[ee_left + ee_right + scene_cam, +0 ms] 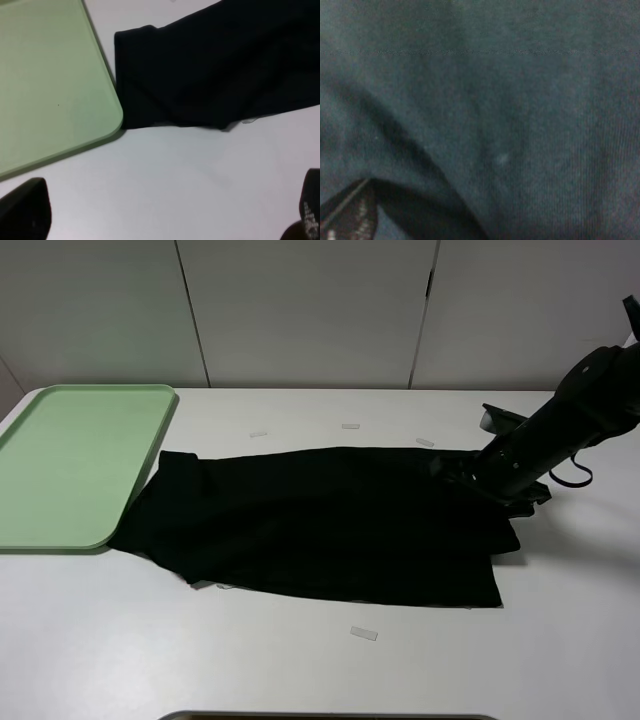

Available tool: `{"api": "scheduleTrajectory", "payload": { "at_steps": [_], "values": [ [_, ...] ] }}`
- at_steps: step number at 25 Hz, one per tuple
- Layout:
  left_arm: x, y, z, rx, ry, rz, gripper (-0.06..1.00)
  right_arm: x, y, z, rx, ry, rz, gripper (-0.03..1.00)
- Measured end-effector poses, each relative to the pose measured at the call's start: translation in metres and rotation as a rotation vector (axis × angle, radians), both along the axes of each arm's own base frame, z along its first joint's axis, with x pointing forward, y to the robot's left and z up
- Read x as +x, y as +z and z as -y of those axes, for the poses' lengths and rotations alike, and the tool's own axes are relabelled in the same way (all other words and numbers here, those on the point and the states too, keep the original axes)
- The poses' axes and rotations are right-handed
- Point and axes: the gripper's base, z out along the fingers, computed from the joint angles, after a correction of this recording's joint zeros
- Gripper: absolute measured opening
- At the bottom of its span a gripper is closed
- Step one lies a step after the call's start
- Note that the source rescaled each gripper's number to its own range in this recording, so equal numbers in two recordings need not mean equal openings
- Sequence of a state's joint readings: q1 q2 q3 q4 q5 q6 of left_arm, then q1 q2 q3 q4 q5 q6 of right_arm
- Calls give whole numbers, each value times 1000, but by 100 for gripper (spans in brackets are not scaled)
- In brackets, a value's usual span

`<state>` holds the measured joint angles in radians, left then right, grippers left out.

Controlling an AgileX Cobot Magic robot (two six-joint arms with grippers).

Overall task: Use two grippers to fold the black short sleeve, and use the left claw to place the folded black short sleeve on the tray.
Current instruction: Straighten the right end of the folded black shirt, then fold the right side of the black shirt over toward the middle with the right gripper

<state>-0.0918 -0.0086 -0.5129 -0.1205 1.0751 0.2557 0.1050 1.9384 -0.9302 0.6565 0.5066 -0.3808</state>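
Items counted, as seen from the room.

- Light green tray (60, 465): one, at far left.
- Black short sleeve (320, 525): one, spread across the middle.
- White table (300, 680): one, bearing everything.
- Pale tape strips (350, 426): four plainly seen. Three lie along the far side of the shirt, and the near strip (364, 633) lies alone on the near side.
- Robot arms in the high view: one, the right arm (570, 420), at right.
- Left gripper (170, 212): one, with two dark fingertips (25, 212) in its wrist view.
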Motion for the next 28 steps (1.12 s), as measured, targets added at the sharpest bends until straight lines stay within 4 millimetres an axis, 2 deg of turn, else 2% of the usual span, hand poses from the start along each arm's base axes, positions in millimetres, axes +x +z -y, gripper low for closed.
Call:
{"api": "scheduleTrajectory", "payload": {
  "at_steps": [4, 5, 6, 10, 11, 17, 19, 24, 28],
  "values": [
    [0, 0, 0, 0, 0, 0, 100, -4, -1, -16, 7, 30, 0, 74],
    [0, 0, 0, 0, 0, 0, 100, -4, -1, -21, 5, 40, 8, 57],
    [0, 0, 0, 0, 0, 0, 100, -4, -1, -21, 5, 40, 8, 57],
    [0, 0, 0, 0, 0, 0, 100, -3, -1, -23, -2, 39, 26, 12],
    [0, 0, 0, 0, 0, 0, 100, -3, -1, -23, -4, 42, 28, 9],
    [0, 0, 0, 0, 0, 0, 100, -4, -2, -20, -52, 107, 37, 9],
    [0, 0, 0, 0, 0, 0, 100, -6, -3, -16, -112, 195, 38, 9],
    [0, 0, 0, 0, 0, 0, 100, -9, 1, 4, -246, 300, 19, 9],
    [0, 0, 0, 0, 0, 0, 100, -10, 7, 23, -373, 278, -15, 9]
  ]
}}
